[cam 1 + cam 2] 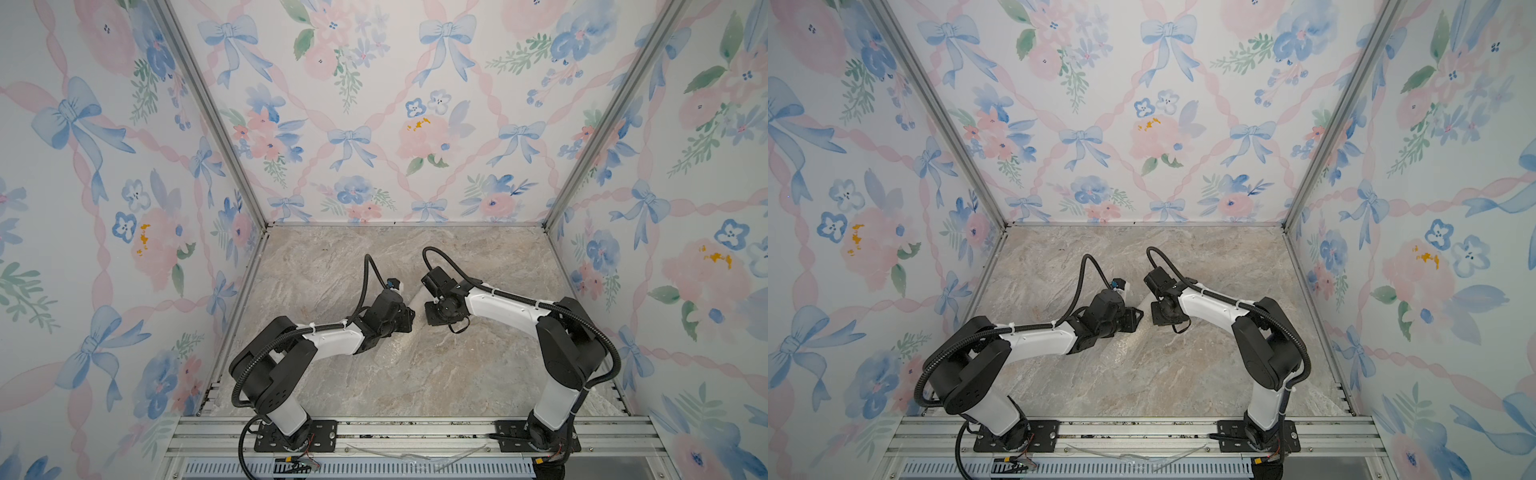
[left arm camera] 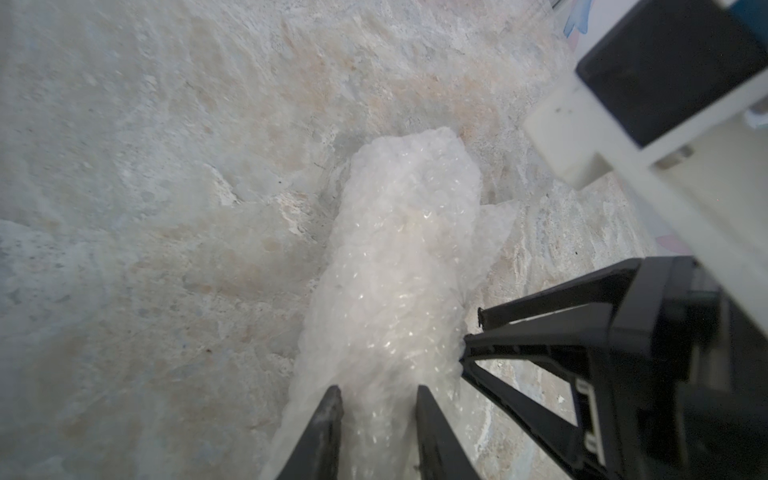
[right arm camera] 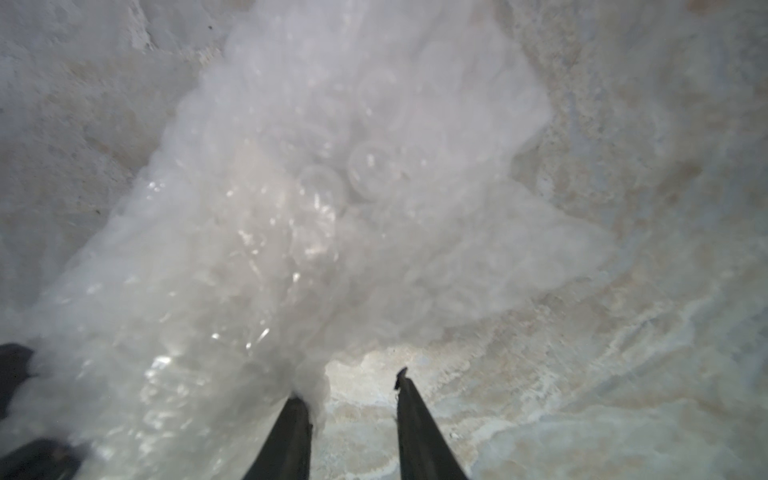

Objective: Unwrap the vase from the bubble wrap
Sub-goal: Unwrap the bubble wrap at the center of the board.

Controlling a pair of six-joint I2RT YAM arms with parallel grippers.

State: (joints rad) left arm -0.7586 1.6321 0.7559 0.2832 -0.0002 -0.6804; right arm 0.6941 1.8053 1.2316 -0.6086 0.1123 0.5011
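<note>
Bubble wrap (image 2: 399,257) lies as an elongated, crumpled bundle on the marble-pattern table (image 1: 415,374), near the table's middle. The vase does not show through the layers. The left end effector (image 2: 376,390) straddles one end of the bundle: its jaws are narrow, the wrap fills the gap between them, and both fingers press against it. The right end effector (image 3: 347,386) stands at the side of the bundle, just beside the left one. Its jaws are slightly apart, with bare table showing between them. One fingertip (image 3: 297,405) touches the edge of the wrap, and nothing is gripped. In both top views the left arm (image 1: 332,336) and the right arm (image 1: 498,301) reach inward toward each other. Floral wallpaper panels (image 1: 374,104) enclose the table on three sides.
</note>
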